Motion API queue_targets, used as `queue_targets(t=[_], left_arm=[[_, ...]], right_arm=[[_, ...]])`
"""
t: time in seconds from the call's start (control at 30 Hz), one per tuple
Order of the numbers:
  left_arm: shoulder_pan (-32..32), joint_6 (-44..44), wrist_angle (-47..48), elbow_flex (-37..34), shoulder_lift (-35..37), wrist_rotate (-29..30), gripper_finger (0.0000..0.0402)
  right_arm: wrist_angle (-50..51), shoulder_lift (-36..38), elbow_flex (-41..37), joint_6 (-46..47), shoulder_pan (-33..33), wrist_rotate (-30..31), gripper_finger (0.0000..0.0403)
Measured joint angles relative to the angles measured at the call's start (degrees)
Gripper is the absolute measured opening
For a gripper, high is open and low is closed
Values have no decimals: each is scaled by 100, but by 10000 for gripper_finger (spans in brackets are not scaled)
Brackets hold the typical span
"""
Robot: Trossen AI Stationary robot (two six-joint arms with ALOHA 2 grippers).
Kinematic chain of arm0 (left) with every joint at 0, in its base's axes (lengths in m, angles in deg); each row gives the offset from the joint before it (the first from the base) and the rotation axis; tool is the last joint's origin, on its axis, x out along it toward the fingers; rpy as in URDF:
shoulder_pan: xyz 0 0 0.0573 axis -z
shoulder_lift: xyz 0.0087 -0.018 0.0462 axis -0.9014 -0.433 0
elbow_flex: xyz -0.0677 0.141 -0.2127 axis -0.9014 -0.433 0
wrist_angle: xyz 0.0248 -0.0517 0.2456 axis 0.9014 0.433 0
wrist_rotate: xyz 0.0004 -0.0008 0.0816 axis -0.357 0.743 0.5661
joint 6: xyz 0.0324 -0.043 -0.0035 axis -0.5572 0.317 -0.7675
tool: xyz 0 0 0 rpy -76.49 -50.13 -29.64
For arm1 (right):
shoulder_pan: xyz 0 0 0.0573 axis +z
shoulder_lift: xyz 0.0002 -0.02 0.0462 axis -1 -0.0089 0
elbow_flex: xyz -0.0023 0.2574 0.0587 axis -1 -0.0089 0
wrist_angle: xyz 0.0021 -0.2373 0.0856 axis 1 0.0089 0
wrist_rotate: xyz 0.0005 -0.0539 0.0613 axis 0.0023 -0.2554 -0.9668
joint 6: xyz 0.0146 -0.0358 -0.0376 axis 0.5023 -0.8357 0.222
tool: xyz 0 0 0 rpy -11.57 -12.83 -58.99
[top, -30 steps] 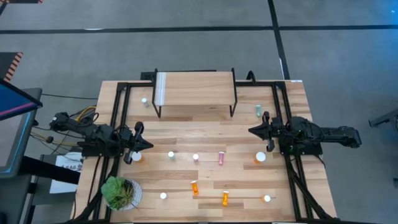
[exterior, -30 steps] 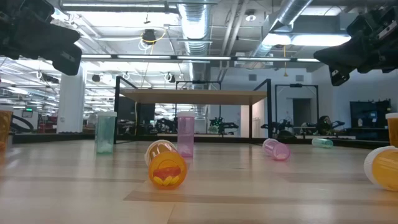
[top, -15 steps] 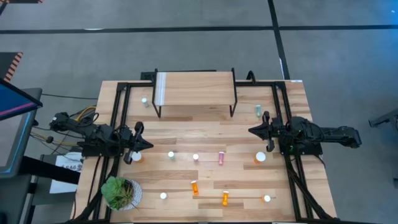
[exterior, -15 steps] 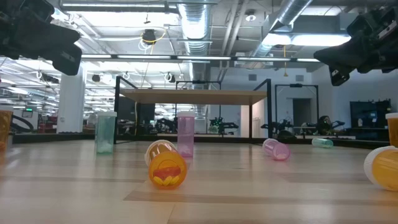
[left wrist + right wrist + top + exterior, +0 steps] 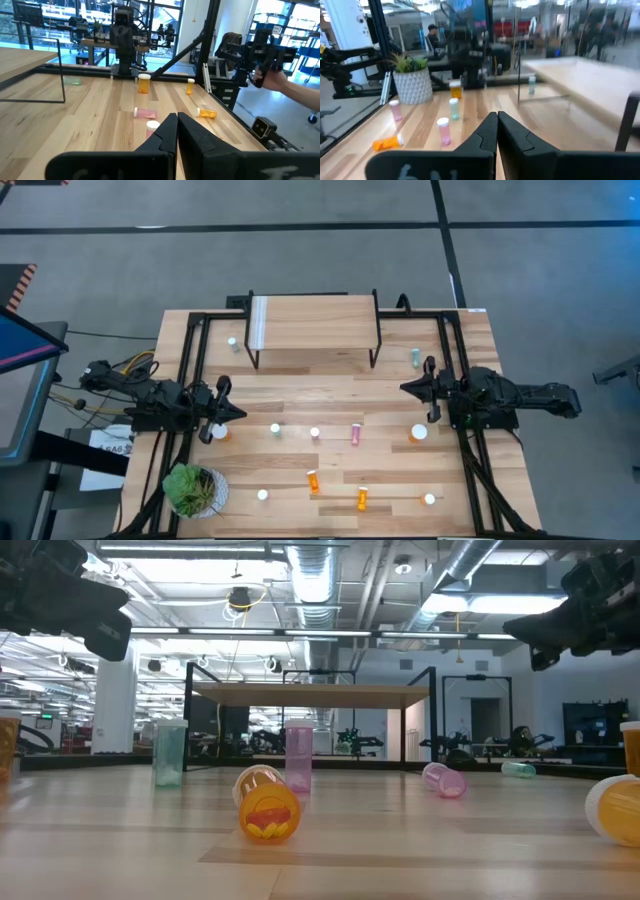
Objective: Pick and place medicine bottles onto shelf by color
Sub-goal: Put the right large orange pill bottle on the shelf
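The left gripper (image 5: 238, 413) is hovering over the left side of the table (image 5: 330, 395) with its fingers pressed together and holding nothing. The right gripper (image 5: 404, 389) is hanging over the right side, its fingers likewise pressed together and empty.

The shelf (image 5: 313, 323) is standing at the far middle of the table, its wood top bare, a white strip (image 5: 259, 323) running along its left edge. The medicine bottles are lying scattered on the tabletop. A pale green bottle (image 5: 233, 342) is standing just left of the shelf, and another pale green one (image 5: 415, 358) is lying to its right. A wide orange bottle (image 5: 220, 432) is sitting just beside the left gripper, and a second wide orange bottle (image 5: 418, 433) is sitting near the right gripper. Between them, a green bottle (image 5: 276, 429) and a pink bottle (image 5: 314, 433) are standing, and a second pink bottle (image 5: 355, 434) is lying on its side. Nearer, two orange bottles (image 5: 313, 479) (image 5: 362, 499) are lying down, with white-capped bottles (image 5: 263, 495) (image 5: 429, 500) standing to either side. A potted plant (image 5: 192, 489) is sitting at the near left corner.
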Motion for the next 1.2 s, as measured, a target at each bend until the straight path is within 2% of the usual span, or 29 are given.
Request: queue_targets(t=[0.3, 0.53, 0.8, 0.97, 1.2], left_arm=[[0, 0, 0, 0, 2, 0, 0], [1, 0, 0, 0, 1, 0, 0], [2, -37, 0, 1, 2, 0, 0], [2, -55, 0, 1, 2, 0, 0], [0, -27, 0, 1, 1, 0, 0]], right_arm=[[-1421, 7, 70, -293, 0, 66, 37], [-1522, 4, 76, -293, 0, 94, 37], [-1688, 4, 90, -284, -159, 542, 37], [-1795, 4, 90, 80, -190, 562, 37], [-1722, 2, 91, 113, -175, 565, 37]])
